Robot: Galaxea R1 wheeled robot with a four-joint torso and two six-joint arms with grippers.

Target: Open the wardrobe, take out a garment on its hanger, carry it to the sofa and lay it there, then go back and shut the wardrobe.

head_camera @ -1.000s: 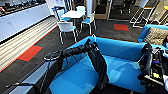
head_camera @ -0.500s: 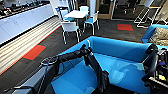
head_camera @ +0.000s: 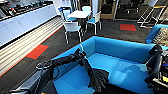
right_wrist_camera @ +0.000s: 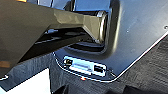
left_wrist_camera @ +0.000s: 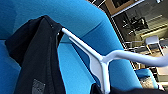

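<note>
The bright blue sofa (head_camera: 120, 50) stands right in front of me, its broad seat open below. My left arm reaches in from the lower left, and its gripper (head_camera: 80, 53) is over the sofa's near arm, shut on the hanger of the black garment (head_camera: 98, 78). The garment trails down from the gripper and hangs in front of the seat. Close up in the left wrist view, the white hanger (left_wrist_camera: 100, 62) slants across the blue upholstery (left_wrist_camera: 82, 20), with the dark fabric (left_wrist_camera: 37, 50) draped over one end. My right arm (head_camera: 155, 67) is folded at the right edge.
A white table (head_camera: 80, 14) with white-and-teal chairs (head_camera: 72, 26) stands behind the sofa. A long white counter (head_camera: 22, 22) runs along the left. Dark carpet has red patches (head_camera: 37, 51). Another blue seat with a patterned cushion (head_camera: 160, 35) sits at the right.
The camera has turned a little to the left. My left arm has come lower over the seat, and the garment still hangs from the gripper.
</note>
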